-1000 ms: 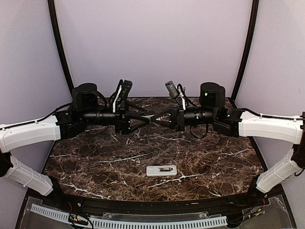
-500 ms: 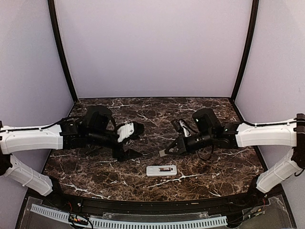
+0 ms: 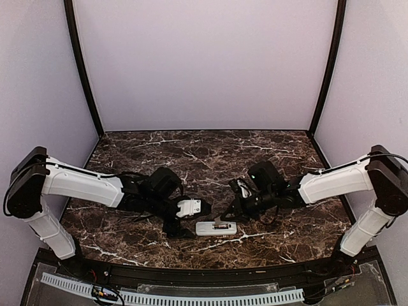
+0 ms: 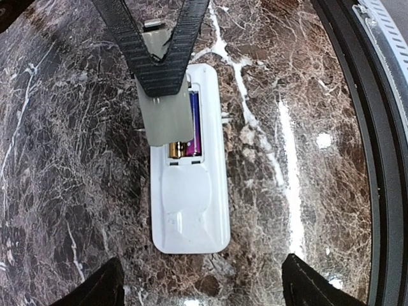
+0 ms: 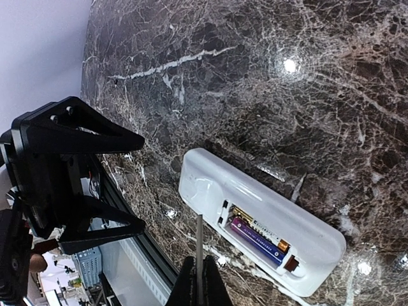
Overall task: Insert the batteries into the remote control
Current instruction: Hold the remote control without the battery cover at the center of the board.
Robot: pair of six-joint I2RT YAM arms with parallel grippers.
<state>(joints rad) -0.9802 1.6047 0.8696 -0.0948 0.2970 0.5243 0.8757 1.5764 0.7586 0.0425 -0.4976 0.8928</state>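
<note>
Pinching the cover (image 4: pixel 164 115) in the closed right gripper (image 5: pixel 199 284) over the remote (image 4: pixel 191 210) and its seated batteries (image 4: pixel 193 124), seemingly to refit it, with left gripper (image 4: pixel 201 290) wide, empty.

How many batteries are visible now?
2. Both lie side by side in the open bay of the remote control: a purple battery and a paler battery. The grey cover hides part of them in the left wrist view.
</note>
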